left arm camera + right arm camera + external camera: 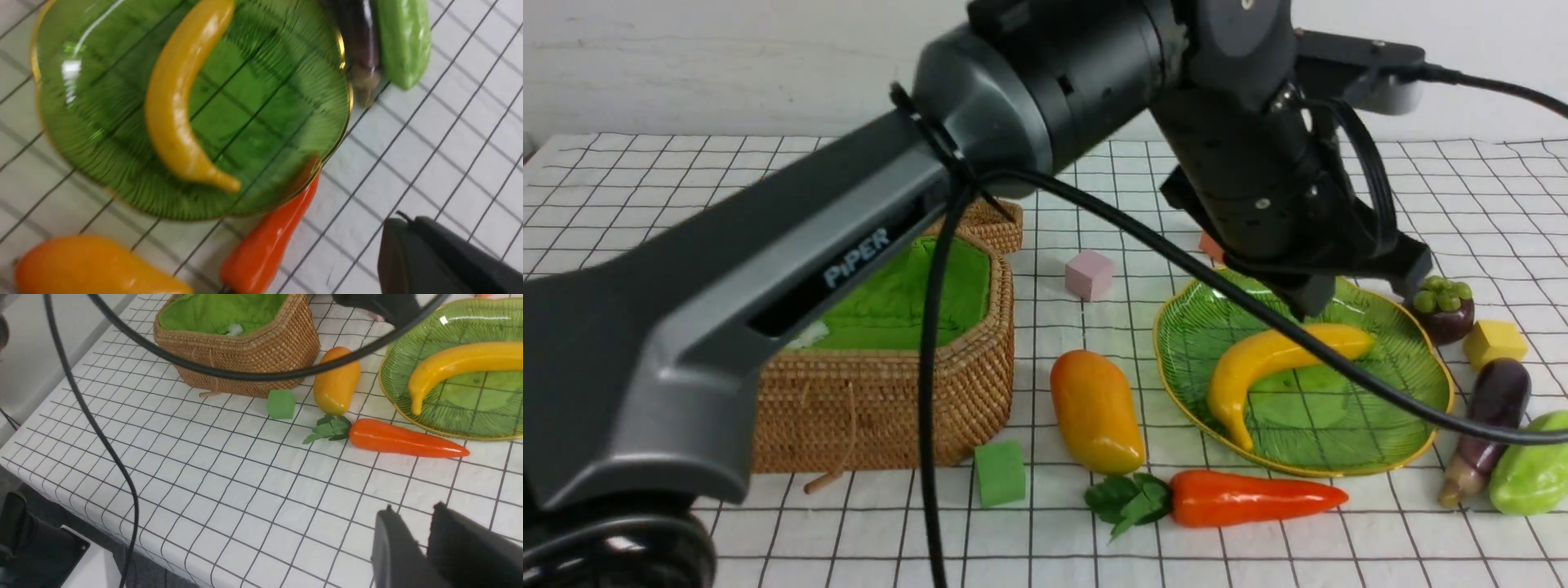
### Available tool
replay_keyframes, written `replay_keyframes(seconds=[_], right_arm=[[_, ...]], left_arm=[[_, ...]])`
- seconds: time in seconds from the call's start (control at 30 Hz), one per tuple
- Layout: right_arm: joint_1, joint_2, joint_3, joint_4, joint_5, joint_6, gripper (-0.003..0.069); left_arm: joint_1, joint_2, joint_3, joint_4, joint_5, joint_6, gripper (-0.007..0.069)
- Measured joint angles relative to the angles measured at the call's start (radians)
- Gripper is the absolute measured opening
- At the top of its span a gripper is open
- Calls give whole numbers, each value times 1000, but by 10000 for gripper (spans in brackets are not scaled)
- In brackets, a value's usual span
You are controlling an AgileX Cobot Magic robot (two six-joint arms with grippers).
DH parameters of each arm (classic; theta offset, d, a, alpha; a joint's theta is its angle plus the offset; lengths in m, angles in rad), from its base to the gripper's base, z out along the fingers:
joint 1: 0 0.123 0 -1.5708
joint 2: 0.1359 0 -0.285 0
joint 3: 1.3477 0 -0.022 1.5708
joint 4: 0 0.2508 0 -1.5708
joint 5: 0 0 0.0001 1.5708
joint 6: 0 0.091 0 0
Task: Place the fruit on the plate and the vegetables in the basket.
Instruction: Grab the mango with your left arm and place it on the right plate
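Note:
The yellow banana (1282,355) lies on the green leaf-shaped plate (1413,408). My left gripper (1311,304) hangs well above the plate's far side, jaws shut with nothing between them (402,220). The mango (1094,412) lies on the cloth between plate and wicker basket (890,384). In front of the plate lies the carrot (1250,498). To the plate's right are the mangosteen (1444,309), the eggplant (1486,425) and the pale-green lumpy piece (1531,461). My right gripper (412,510) hovers over bare cloth on the near side of the carrot (404,440), slightly open and empty.
Small cubes sit on the checked cloth: pink (1088,273), green (1000,472), yellow (1493,343) and an orange one (1209,245) behind the plate. The left arm and its black cable (1143,237) cross in front of the basket and plate. The table's edge (102,526) is near.

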Motion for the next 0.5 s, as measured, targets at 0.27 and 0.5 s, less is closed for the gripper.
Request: replay_keyframes(seconds=[0.27, 0.5], right_arm=[[0, 0, 0, 6, -4, -26, 168], [0, 0, 0, -11, 7, -26, 174]], left_arm=[[1, -133, 185, 150, 25, -203, -13], [1, -170, 439, 185, 21, -255, 11]])
